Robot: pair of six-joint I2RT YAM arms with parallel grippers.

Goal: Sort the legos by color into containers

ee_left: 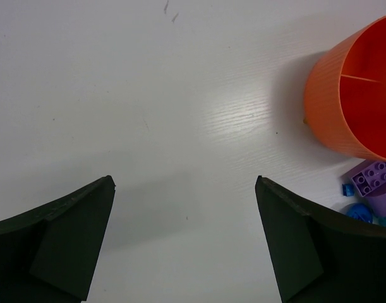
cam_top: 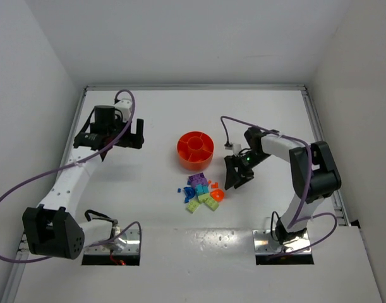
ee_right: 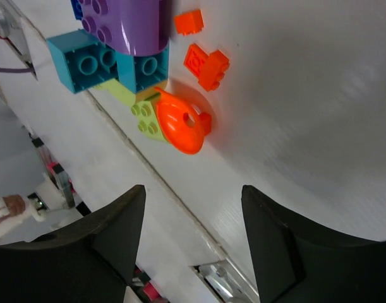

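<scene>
Sorting status: legos point(cam_top: 202, 191) lie loose on the table point(cam_top: 148, 208), outside the orange bowl point(cam_top: 189, 163).
Bowl: upright, mid-table; divider walls show inside.
Lego pile: at 6 o'clock of the bowl, near it, not touching.
Right gripper point(ee_right: 193, 189): jaws apart, holding nothing; at 3 o'clock of the pile, just beside it.
Orange rounded piece point(ee_right: 183, 126): nearest the right gripper, overlapping a yellow-green brick point(ee_right: 144, 118); teal brick point(ee_right: 107, 63) and purple brick point(ee_right: 126, 22) lie beyond.
Small orange bricks point(ee_right: 206, 64): three, just apart from the cluster.
Left gripper point(ee_left: 186, 183): jaws wide apart, holding nothing; at 9 o'clock of the bowl, well apart from it.
</scene>
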